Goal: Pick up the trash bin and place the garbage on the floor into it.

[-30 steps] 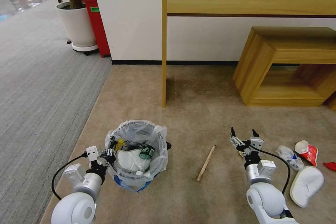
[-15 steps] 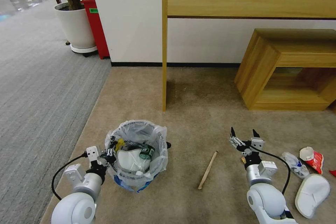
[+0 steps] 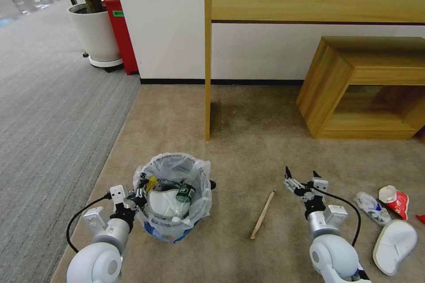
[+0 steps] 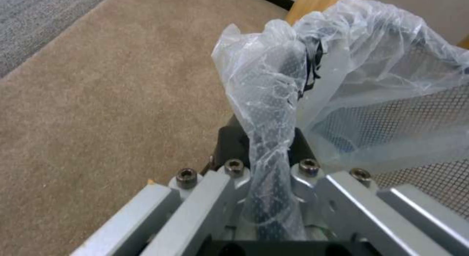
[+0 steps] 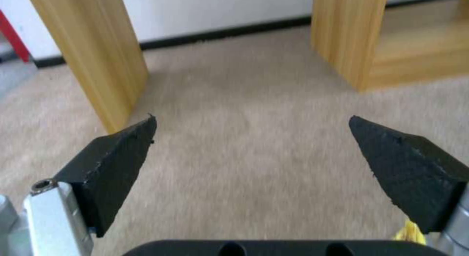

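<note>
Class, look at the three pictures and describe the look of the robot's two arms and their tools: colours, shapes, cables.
Both arms end in glossy white rounded joints, then silver-grey cylindrical wrists carrying small white boxes. A black cable loops outward beside each wrist. The left tool has silver angled metal plates with dark hex screws. The right tool has silver mounts bearing two black, rough-surfaced, wedge-shaped fingers tapering to points.

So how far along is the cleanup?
Partly done: the bin already holds a slipper and bottle. The left tool grips its rim; the right tool is open, empty. Left on the floor: stick, slipper, bottle, cup.
</note>
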Motion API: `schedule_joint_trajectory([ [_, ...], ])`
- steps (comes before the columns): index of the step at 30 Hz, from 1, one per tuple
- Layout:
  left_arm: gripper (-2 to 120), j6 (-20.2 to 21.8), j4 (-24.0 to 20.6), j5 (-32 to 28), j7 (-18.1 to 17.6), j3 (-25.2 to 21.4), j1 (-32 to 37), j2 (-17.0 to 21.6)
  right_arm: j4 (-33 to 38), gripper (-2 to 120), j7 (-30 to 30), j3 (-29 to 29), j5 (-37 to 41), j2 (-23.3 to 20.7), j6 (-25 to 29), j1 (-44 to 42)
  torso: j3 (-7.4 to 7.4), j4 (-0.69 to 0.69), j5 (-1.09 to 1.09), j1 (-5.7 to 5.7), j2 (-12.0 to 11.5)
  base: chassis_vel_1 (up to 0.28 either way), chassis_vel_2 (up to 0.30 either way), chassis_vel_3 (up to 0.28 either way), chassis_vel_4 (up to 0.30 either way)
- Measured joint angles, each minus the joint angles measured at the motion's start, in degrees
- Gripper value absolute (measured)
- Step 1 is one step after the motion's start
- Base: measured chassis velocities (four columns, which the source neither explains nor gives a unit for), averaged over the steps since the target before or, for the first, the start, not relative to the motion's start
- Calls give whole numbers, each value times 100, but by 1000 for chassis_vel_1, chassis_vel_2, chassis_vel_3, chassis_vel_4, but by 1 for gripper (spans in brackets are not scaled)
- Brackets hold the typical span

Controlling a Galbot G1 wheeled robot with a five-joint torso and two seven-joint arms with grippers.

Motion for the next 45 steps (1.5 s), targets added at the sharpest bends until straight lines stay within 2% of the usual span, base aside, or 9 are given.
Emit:
schedule_joint_trajectory([
  [11, 3, -8, 119, -3, 0, -2, -69, 16, 102, 100, 227, -304, 387, -372, -414, -61, 0, 0, 0, 0, 0, 0, 0, 0, 0],
  [17, 3, -19, 211, 17, -1, 7, -111, 12, 218, 100, 810, -713, 929, -609, -847, -60, 0, 0, 0, 0, 0, 0, 0, 0, 0],
  [28, 3, -31, 278, 93, -1, 17, -137, -23, 347, 100, 1075, -1121, 1426, -843, -1252, -63, 0, 0, 0, 0, 0, 0, 0, 0, 0],
  [34, 3, -54, 325, 137, 2, 17, -148, -34, 349, 100, 1158, -1298, 1706, -907, -1404, -39, 0, 0, 0, 0, 0, 0, 0, 0, 0],
  [39, 3, -56, 338, 150, 4, 26, -165, -60, 297, 100, 1488, -1567, 2086, -851, -1652, 57, 0, 0, 0, 0, 0, 0, 0, 0, 0],
  [45, 3, -56, 338, 160, 4, 26, -160, -66, 225, 100, 1615, -1740, 2121, -761, -1822, 101, 0, 0, 0, 0, 0, 0, 0, 0, 0],
])
